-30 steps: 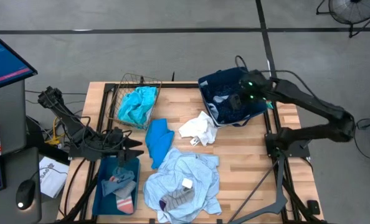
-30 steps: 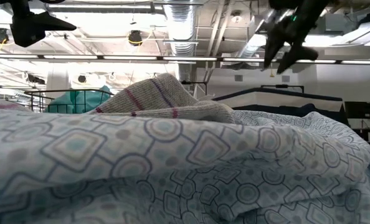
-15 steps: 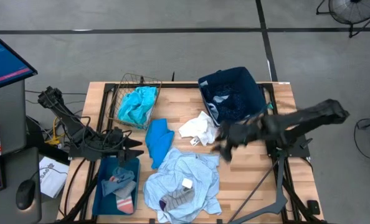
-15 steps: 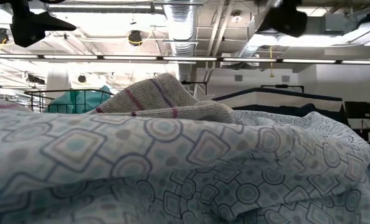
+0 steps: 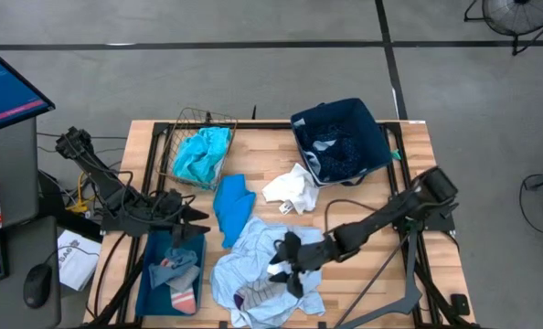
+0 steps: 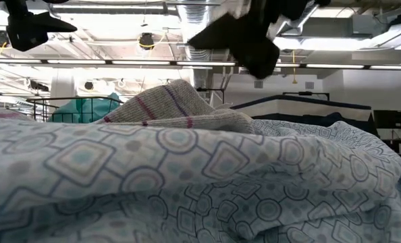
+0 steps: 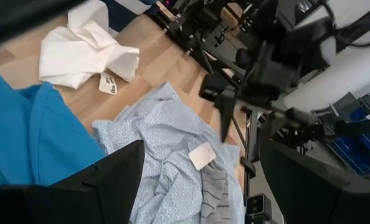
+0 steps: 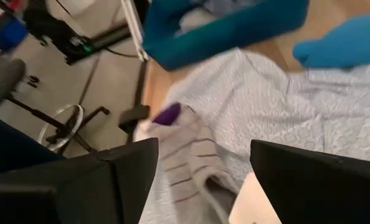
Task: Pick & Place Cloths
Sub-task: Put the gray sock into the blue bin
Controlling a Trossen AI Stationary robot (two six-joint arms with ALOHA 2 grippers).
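A pale blue-grey patterned cloth [image 5: 253, 260] lies crumpled at the table's near middle. A grey striped sock [image 5: 258, 292] and a white tag lie on it. My right gripper [image 5: 285, 265] hovers open just above this heap, its fingers on either side of the sock [image 8: 185, 155] without touching it. A bright blue cloth [image 5: 232, 208] and a white cloth [image 5: 292, 187] lie farther back. A turquoise cloth [image 5: 201, 153] sits in a wire basket. My left gripper [image 5: 194, 219] waits open at the left, above the teal tray.
A navy fabric bin [image 5: 340, 142] with dark dotted cloth inside stands at the far right. The teal tray [image 5: 153, 274] at the near left holds grey and coral socks. The wire basket [image 5: 198, 123] stands at the far left. Bare wood shows at the near right.
My right gripper has swung from over the navy bin toward the table's near edge and left, sinking and tipping from pointing steeply down to a shallower slant until it hangs over the pale blue-grey cloth. The cloths have not moved.
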